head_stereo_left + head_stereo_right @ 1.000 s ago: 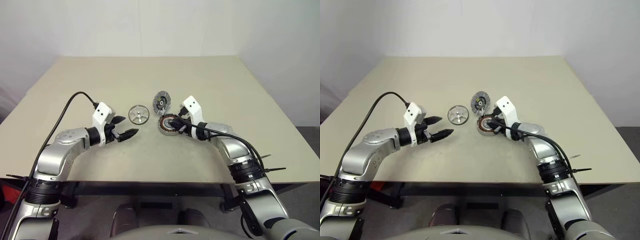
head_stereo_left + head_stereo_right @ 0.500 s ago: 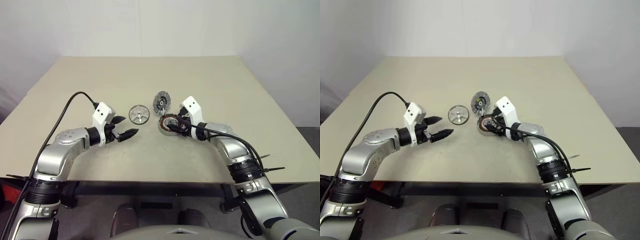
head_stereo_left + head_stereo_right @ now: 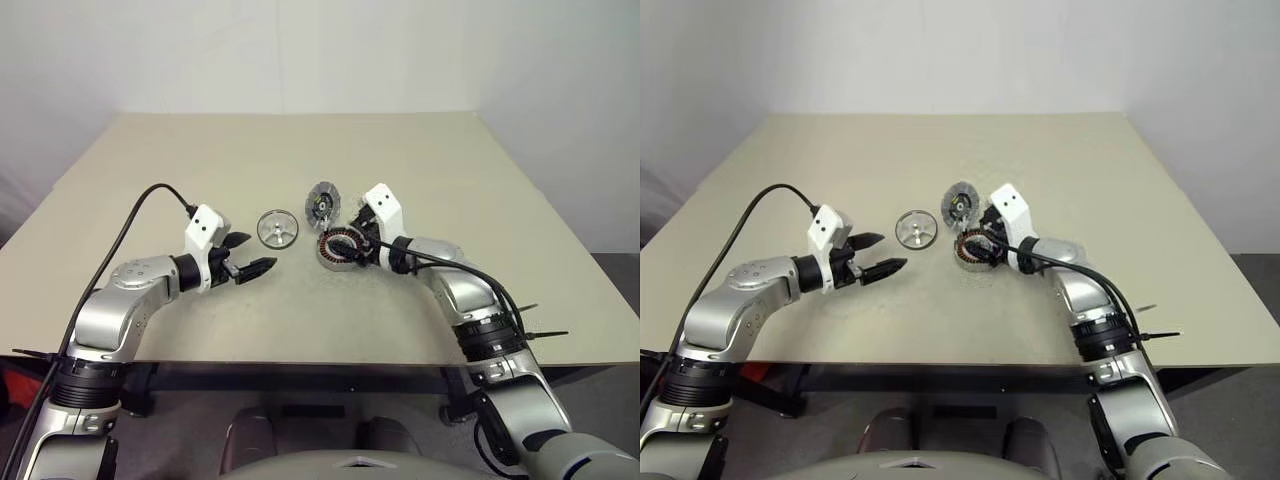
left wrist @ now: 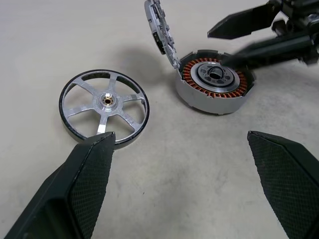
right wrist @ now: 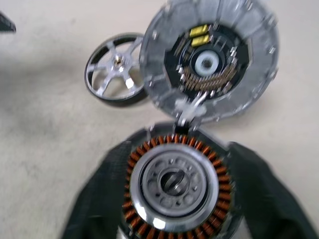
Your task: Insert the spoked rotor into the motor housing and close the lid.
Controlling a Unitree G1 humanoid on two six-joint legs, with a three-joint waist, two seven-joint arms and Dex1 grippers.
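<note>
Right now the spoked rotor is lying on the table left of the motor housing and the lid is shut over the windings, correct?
Not quite. The lid stands open, hinged up behind the motor housing, as the left wrist view shows. The spoked rotor does lie on the table to its left.

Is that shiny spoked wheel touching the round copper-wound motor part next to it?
Apart. The left wrist view shows bare table between the spoked rotor and the motor housing.

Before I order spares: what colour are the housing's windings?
Copper-orange windings ring the motor housing; clearest in the left wrist view.
</note>
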